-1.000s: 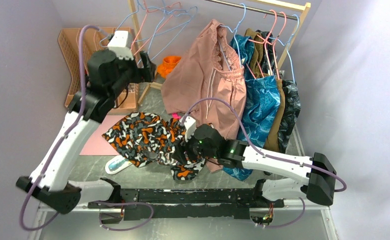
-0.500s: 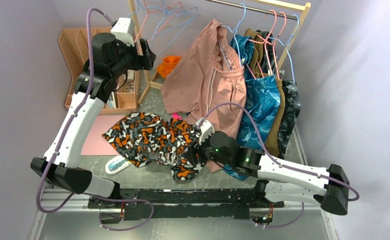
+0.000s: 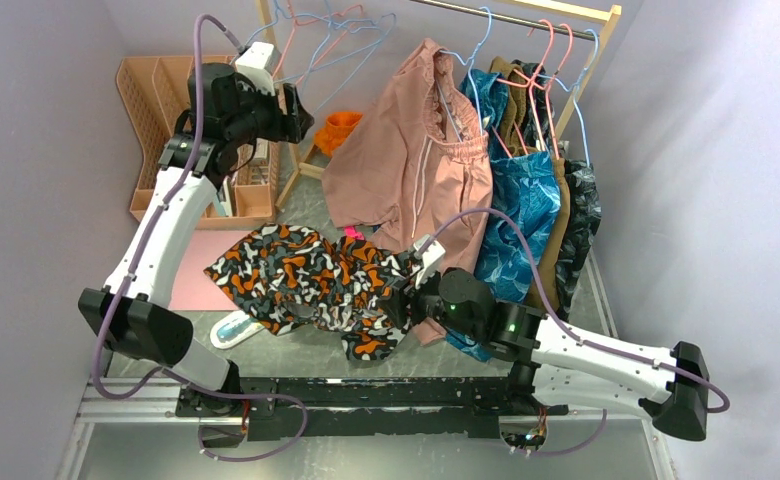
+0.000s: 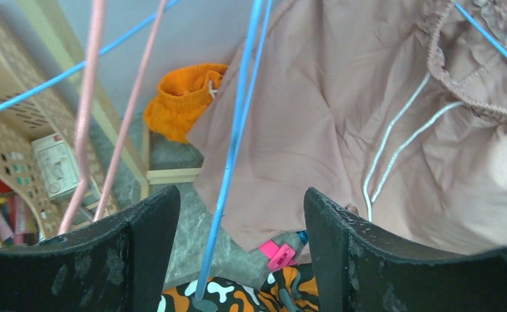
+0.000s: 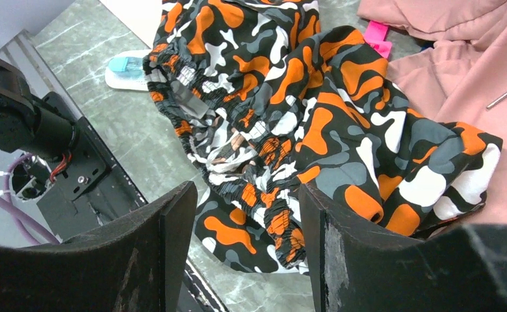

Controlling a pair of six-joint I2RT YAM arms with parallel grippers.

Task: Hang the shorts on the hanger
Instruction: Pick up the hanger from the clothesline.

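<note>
Both wide, empty: left claw [image 4: 238, 201] astride hanger [image 4: 236, 130], right claw [image 5: 247, 195] above limp, light shorts [image 5: 342, 130]; pinch the elastic waistband [image 5: 251, 127].

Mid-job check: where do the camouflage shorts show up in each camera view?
Top external: shorts spread out, centre-left of frame.
Left wrist: only a sliver at the bottom edge, middle.
Right wrist: fill the centre.
Shared landmark: pink garment, beside the shorts in all three.
</note>
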